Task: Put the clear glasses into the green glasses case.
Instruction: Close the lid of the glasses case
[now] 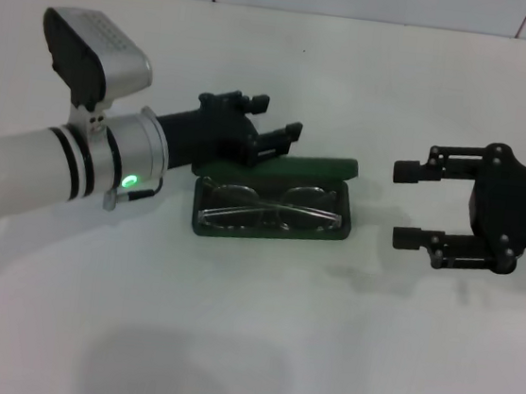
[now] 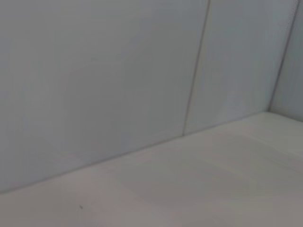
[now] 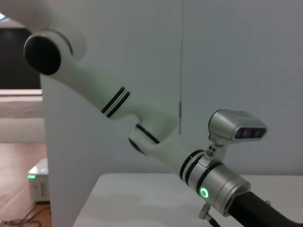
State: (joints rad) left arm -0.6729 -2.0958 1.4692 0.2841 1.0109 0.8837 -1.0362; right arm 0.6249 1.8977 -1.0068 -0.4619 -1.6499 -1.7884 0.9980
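Left gripper (image 1: 269, 129), black two-finger pincer on the white-and-silver arm: reaches in from the left, tips just behind the back edge of the case. Fingers open, nothing between them. Judging by the position, it's either bracing the lid or lined up to push it shut. Left wrist view shows only wall and tabletop, no help.

Centre: one dark green rectangular hard glasses case (image 1: 274, 203) with rounded corners, lying on the white table (image 1: 246, 347), lid swung back behind the tray toward the wall. One pair of clear, colourless plastic glasses (image 1: 269, 206) sits inside the tray, lenses side by side, arms folded along the front. So placement looks done; lid not yet closed.

Right gripper (image 1: 408, 205), black two-finger pincer: well apart from the case on its right side, pointing at it. Fingers spread wide, holding nothing. Reads as backed off to leave the case free.

Count: two grippers, one case, one pair of glasses.
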